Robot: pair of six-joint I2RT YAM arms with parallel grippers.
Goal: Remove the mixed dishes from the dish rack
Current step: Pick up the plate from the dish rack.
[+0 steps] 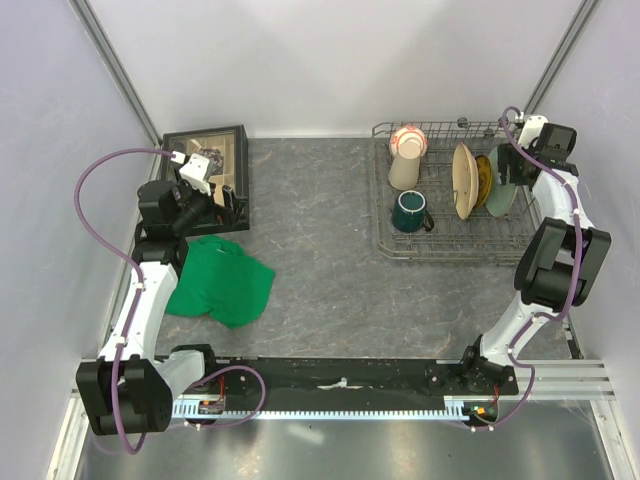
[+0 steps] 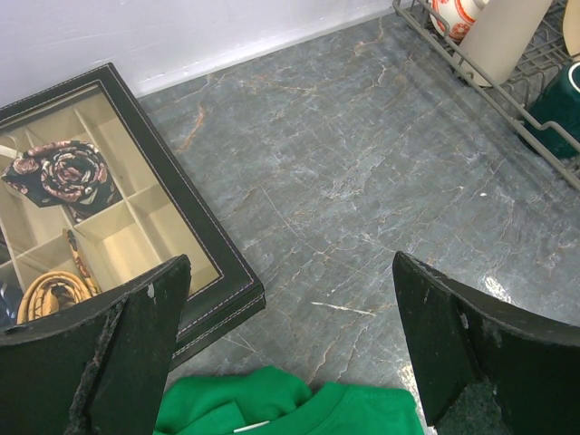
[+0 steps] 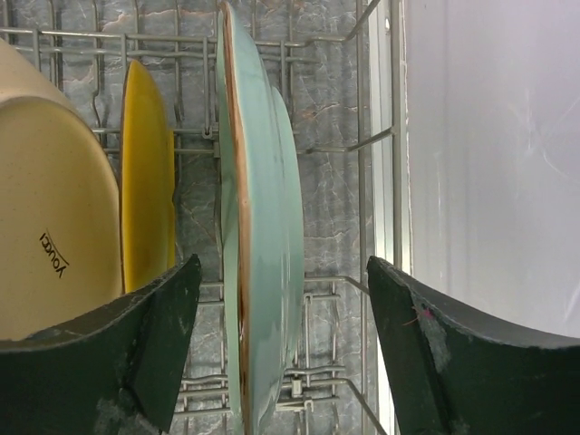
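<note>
The grey wire dish rack (image 1: 390,250) stands at the back right. In it are a beige cup (image 1: 404,170) with a red-and-white bowl (image 1: 408,141) by its top, a dark green mug (image 1: 411,211), a cream plate (image 1: 463,180), a yellow plate (image 1: 483,180) and a pale green plate (image 1: 503,190), the plates on edge. My right gripper (image 1: 518,160) is open over the pale green plate (image 3: 258,227), whose rim lies between the jaws, untouched. The yellow plate (image 3: 148,172) and cream plate (image 3: 50,227) are to its left. My left gripper (image 2: 290,353) is open and empty above the table.
A black box with a glass lid (image 1: 212,170) sits at the back left, also in the left wrist view (image 2: 204,254). A green cloth (image 1: 222,280) lies in front of it, below my left gripper. White walls stand close behind and beside the rack.
</note>
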